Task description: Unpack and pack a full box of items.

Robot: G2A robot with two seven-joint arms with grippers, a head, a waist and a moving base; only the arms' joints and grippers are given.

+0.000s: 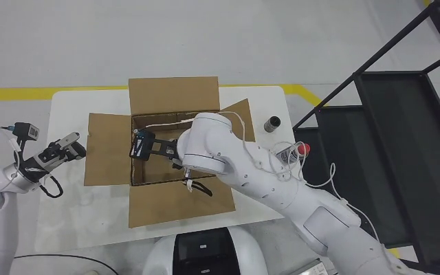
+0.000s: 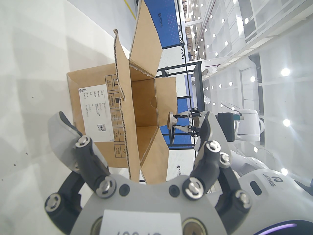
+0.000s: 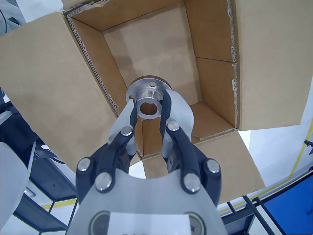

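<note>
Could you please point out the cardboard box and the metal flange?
cardboard box point(image 3: 151, 45): right wrist view, bare inner floor.
metal flange point(image 3: 141, 87): right wrist view, round base plate.

A white table point(image 1: 89, 214) stands beside black metal steps point(image 1: 385, 144), yellow floor tape point(image 1: 69, 90) behind.

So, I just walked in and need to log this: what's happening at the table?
The right gripper is shut on a flanged part, holding it over the open box, whose visible floor looks bare. The left gripper hangs open over the table beside the box, holding nothing. A small cylinder stands on the table at the box's other side.
</note>
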